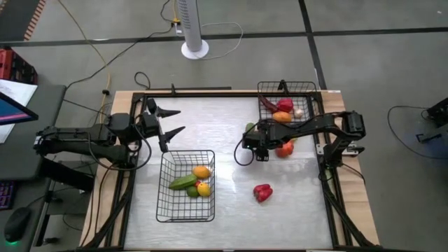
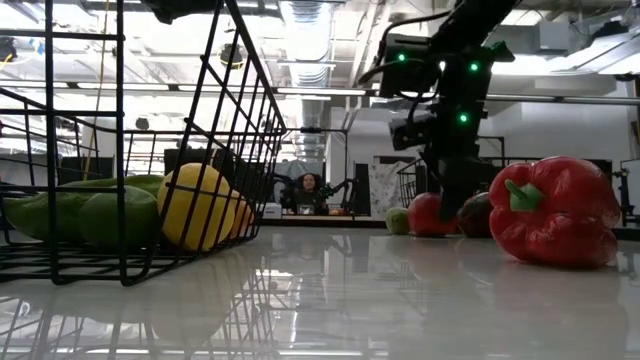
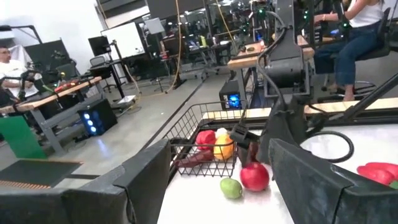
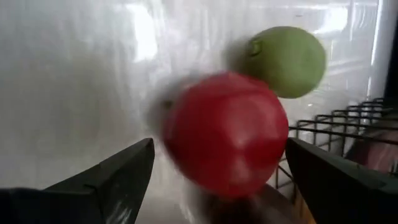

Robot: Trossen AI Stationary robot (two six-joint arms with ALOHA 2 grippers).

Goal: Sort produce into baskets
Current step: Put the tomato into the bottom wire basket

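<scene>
right gripper (image 4: 214, 171) jaws apart, straddling red tomato (image 4: 225, 134) beside lime (image 4: 287, 60) to grab | left gripper (image 1: 170, 120) jaws apart, waiting clear of near basket (image 1: 186, 214)

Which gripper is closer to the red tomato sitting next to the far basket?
Right. The right gripper hangs open just over the red tomato, fingers either side of it. The left gripper, open too, is across the table, beyond the near basket.

No words, labels, brand names, numbers or signs are showing clearly enough to read in any of the views, not on the arms or in the room behind.
</scene>
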